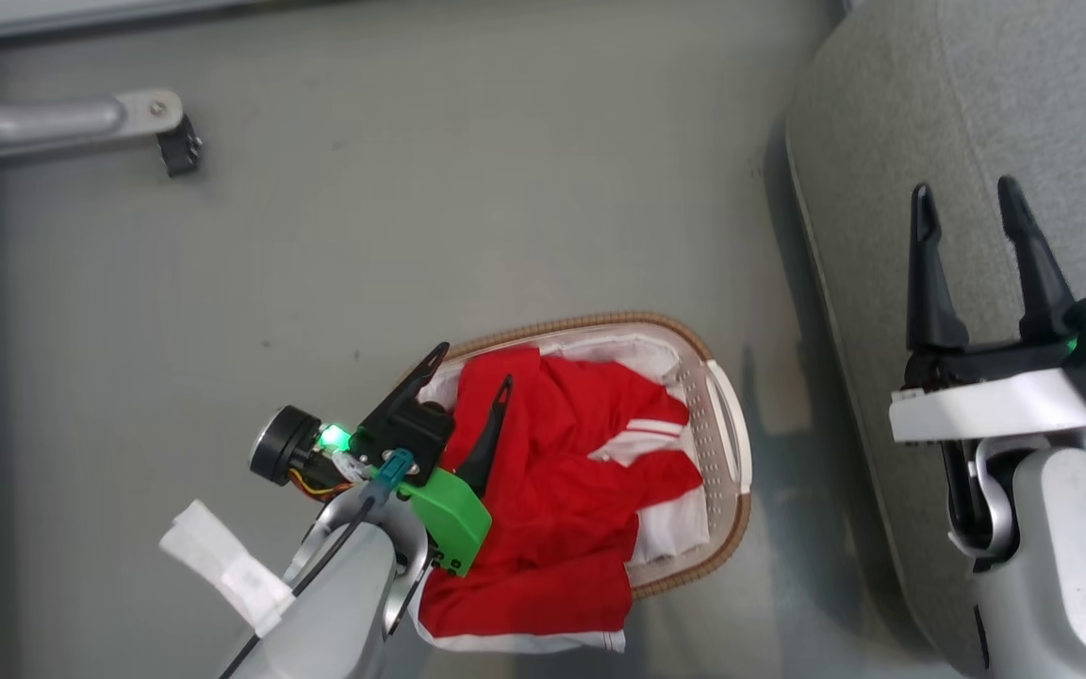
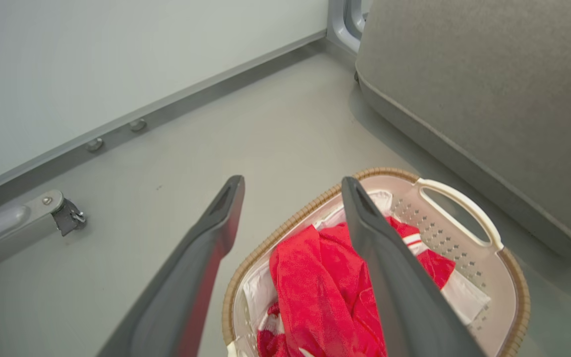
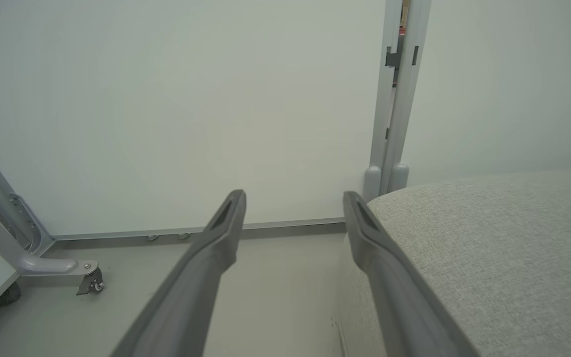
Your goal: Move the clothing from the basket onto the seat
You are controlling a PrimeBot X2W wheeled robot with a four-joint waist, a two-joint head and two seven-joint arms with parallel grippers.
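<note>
red white-striped clothing (image 1: 552, 481), white basket (image 1: 727, 443), grey seat (image 1: 1024, 104)

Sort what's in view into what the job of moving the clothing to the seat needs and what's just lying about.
Belongs to the job:
red clothing, heaped in the basket and spilling over its rim
basket, on the floor
grey seat, beside the basket

Just lying about:
metal leg with a castor
white wall panel

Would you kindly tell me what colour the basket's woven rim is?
Brown; the basket's rim shows best in the left wrist view.
</note>
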